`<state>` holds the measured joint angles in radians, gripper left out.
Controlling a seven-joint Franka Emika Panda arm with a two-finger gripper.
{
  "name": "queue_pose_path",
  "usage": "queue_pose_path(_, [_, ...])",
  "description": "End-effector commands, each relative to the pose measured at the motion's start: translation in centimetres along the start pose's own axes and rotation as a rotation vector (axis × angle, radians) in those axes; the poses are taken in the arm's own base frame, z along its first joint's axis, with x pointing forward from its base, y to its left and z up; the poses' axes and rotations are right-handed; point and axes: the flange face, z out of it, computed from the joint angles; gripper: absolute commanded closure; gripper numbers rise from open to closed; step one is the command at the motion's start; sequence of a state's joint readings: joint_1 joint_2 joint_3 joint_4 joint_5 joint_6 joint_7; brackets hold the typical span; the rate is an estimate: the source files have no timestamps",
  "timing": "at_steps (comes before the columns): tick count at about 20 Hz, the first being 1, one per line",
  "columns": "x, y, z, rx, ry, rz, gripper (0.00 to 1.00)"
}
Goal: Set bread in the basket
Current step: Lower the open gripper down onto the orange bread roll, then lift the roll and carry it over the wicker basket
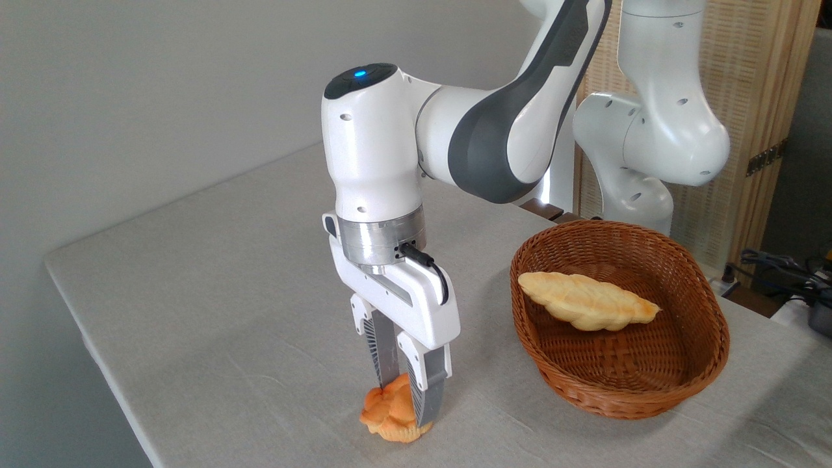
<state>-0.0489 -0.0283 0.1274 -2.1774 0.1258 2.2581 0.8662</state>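
The bread (382,413), a small orange-golden knotted bun, sits on the table near the front edge. My gripper (409,403) has come straight down onto it, with one finger at its far left side and the other at its near right side. The fingers stand as wide open as before, with the bun between them. It still rests on the cloth. The basket (708,364), an oval reddish-brown wicker one, stands to the right, about a hand's width from the bun.
A long pale braided loaf (585,301) lies inside the basket. The arm's white base (650,143) rises behind the basket. The table's front left edge (117,396) runs well away from the bun. Cables (780,266) lie at the far right.
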Motion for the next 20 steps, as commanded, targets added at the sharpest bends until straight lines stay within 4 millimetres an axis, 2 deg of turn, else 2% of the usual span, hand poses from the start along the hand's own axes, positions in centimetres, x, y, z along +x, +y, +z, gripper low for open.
queue_pose_path(1, [-0.5, 0.1, 0.9, -0.005, -0.019, 0.017, 1.00])
queue_pose_path(5, [-0.5, 0.1, 1.0, -0.007, -0.022, 0.020, 1.00])
queue_pose_path(6, [-0.6, 0.1, 0.5, -0.011, -0.026, 0.017, 1.00])
queue_pose_path(7, [-1.2, 0.3, -0.5, -0.049, -0.062, 0.019, 1.00])
queue_pose_path(8, [-1.7, -0.2, -3.1, -0.077, -0.087, 0.032, 1.00])
queue_pose_path(11, [-3.3, -0.7, -8.8, -0.141, -0.123, 0.163, 1.00])
queue_pose_path(12, [-5.6, -1.0, -10.7, -0.141, -0.108, 0.162, 1.00])
queue_pose_path(14, [-9.4, -0.3, -13.8, -0.179, -0.096, 0.215, 1.00])
queue_pose_path(16, [-13.3, 0.4, -15.3, -0.234, -0.082, 0.288, 0.98])
queue_pose_path(17, [-15.5, 0.4, -15.1, -0.252, -0.064, 0.306, 0.94])
queue_pose_path(20, [-20.7, 1.4, -13.1, -0.295, -0.052, 0.406, 0.54])
